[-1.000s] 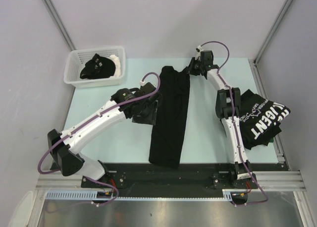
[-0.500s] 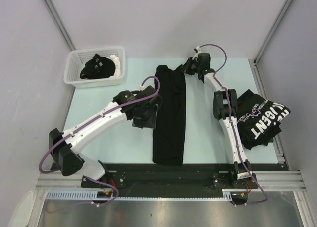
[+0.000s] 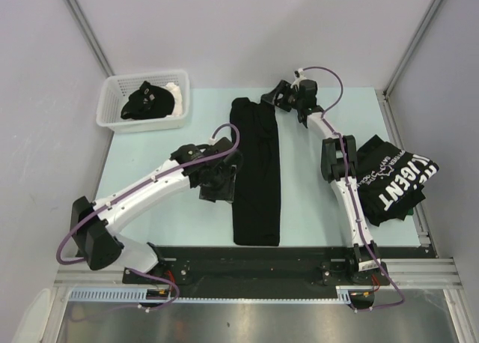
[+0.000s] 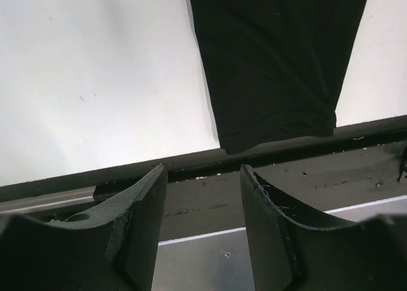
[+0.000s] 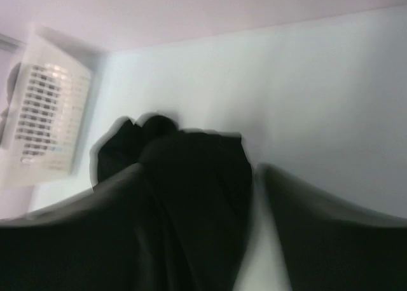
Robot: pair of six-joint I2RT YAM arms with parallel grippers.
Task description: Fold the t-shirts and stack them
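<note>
Left gripper [image 4: 203,176]: open, empty, just beside long folded black t-shirt [image 3: 256,178]. Right gripper [image 3: 271,100]: jaws apart at its far end.

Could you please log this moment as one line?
shirt: folded narrow | left tool: open, empty | right tool: open, at shirt's far end

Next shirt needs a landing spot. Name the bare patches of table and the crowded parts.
Bare: the strip between the folded shirt and the right arm; the far right corner beyond the lettered stack; the left side between the basket and the left arm. Crowded: the right edge, where stack and arm meet, and the centre.
</note>
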